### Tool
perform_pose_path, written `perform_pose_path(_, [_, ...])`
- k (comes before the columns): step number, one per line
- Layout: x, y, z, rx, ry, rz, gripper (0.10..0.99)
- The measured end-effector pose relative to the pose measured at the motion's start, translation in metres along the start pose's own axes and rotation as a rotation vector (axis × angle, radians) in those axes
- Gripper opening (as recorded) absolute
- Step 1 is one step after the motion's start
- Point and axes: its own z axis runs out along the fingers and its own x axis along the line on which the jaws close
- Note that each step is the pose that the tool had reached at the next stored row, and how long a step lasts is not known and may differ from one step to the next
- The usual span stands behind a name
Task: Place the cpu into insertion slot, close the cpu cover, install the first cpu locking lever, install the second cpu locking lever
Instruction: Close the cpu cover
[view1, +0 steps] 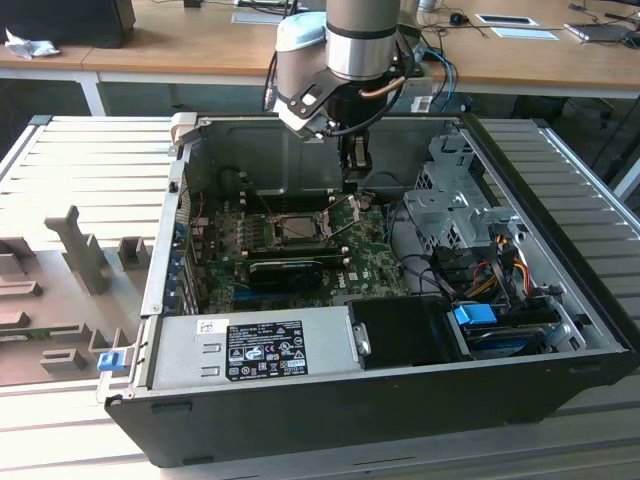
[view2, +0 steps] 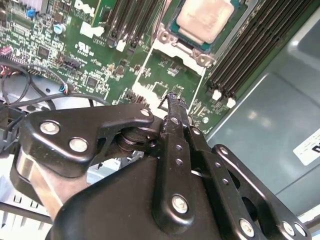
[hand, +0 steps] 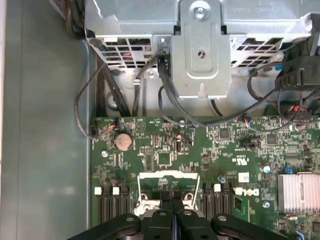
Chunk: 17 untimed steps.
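Observation:
The cpu (view2: 205, 19), a pale silvery square chip, lies seated in the insertion slot (view1: 296, 229) on the green board. The cpu cover (view2: 150, 55), a thin silver frame with a cut-out centre, stands tilted up from the socket's edge; it is also the bright frame (hand: 167, 174) in the first wrist view and the raised plate (view1: 341, 213) in the exterior view. My gripper (view2: 172, 99) is shut, black fingers pressed together with nothing between them. Its tips (hand: 172, 196) sit right at the cover's free edge; whether they touch it I cannot tell. In the exterior view the gripper (view1: 353, 170) hangs just behind the socket.
Black memory slots (view2: 245, 55) flank the socket on both sides. A grey metal drive cage (hand: 200, 50) with dark cables (hand: 165, 95) stands beyond the board. A finned heat sink (hand: 299, 192), a long black card (view1: 285, 270) and the power supply (view1: 265, 350) crowd the case.

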Motion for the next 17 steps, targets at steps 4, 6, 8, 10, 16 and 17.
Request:
perform_pose_path(4, [0.0003, 0.0089, 0.0006, 0.0, -0.0001, 0.0, 0.106])
perform_pose_path(6, [0.0004, 0.0133, 0.0008, 0.001, -0.0001, 0.0, 0.106])
perform_pose_path(8, [0.0003, 0.015, 0.001, 0.001, -0.0001, 0.0, 0.106])
perform_pose_path(10, [0.0004, 0.0192, 0.0015, 0.001, -0.0002, 0.0, 0.106])
perform_pose_path(16, [0.0004, 0.0212, 0.0053, 0.001, -0.0001, 0.0, 0.106])
perform_pose_path(17, [0.0004, 0.0211, 0.007, 0.001, -0.0001, 0.0, 0.106])
